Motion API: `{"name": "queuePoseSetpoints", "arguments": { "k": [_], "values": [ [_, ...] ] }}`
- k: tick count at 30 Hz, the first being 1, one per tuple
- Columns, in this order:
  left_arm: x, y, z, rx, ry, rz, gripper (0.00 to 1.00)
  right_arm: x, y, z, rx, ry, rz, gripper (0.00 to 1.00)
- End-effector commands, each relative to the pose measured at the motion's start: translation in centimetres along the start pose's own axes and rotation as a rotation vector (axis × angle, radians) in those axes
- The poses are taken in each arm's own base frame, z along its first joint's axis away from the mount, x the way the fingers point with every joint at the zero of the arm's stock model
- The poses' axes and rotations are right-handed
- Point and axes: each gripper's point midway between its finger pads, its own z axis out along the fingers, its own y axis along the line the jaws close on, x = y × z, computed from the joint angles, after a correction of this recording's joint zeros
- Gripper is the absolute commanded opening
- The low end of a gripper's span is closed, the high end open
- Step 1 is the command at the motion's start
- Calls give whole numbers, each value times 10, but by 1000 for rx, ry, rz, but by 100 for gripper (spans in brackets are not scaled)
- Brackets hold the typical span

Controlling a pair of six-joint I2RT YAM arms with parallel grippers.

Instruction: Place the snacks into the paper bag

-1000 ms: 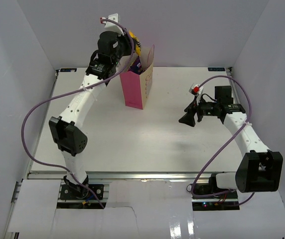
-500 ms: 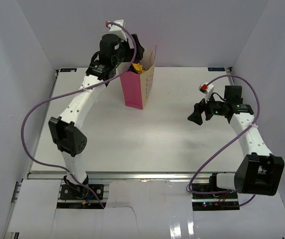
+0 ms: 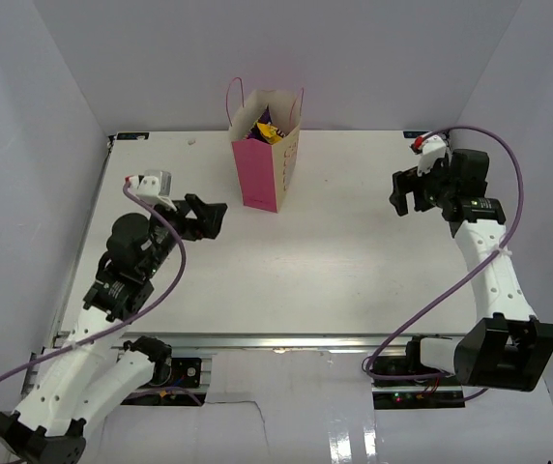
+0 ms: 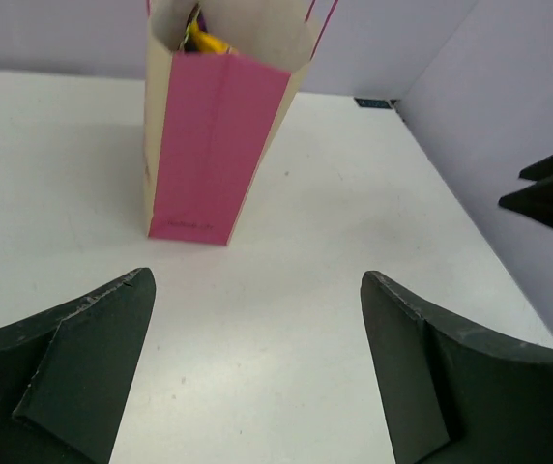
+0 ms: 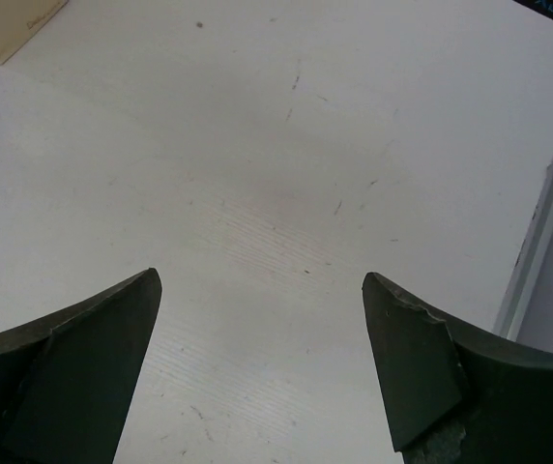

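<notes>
The paper bag (image 3: 265,164) stands upright at the far middle of the surface (image 3: 334,261), mouth up, with yellow and dark snacks (image 3: 265,129) showing inside. No loose packet shows on the surface. The left claw (image 3: 217,220) is spread wide and empty, and the bag lies straight ahead of it, near. The right claw (image 3: 404,196), also spread and empty, is well apart to the right.

This is a robotics lab test cell. A plain white table (image 3: 334,271) is boxed in by bare white walls (image 3: 373,58) on the left, far and right sides. A robot arm on the left (image 3: 73,377) and another on the right (image 3: 484,266) are bolted to a metal rail (image 3: 286,340) at the near edge, trailing loose purple cables (image 3: 422,319).
</notes>
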Motion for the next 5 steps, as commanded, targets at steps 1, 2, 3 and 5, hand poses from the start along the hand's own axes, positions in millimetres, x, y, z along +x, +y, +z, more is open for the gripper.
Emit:
{"name": "queuePoseSetpoints", "arguments": {
  "k": [1, 2, 3, 5],
  "values": [
    [27, 19, -16, -75, 22, -62, 98, -38, -24, -19, 135, -102, 11, 90],
    [29, 23, -18, -87, 15, -65, 98, -39, -23, -20, 132, -103, 7, 90],
    [34, 25, -20, -93, 22, -65, 98, -40, -22, -19, 124, -108, 7, 90],
    [34, 25, -22, -94, 20, -65, 98, -41, -21, -18, 120, -118, 15, 90]
  ]
}}
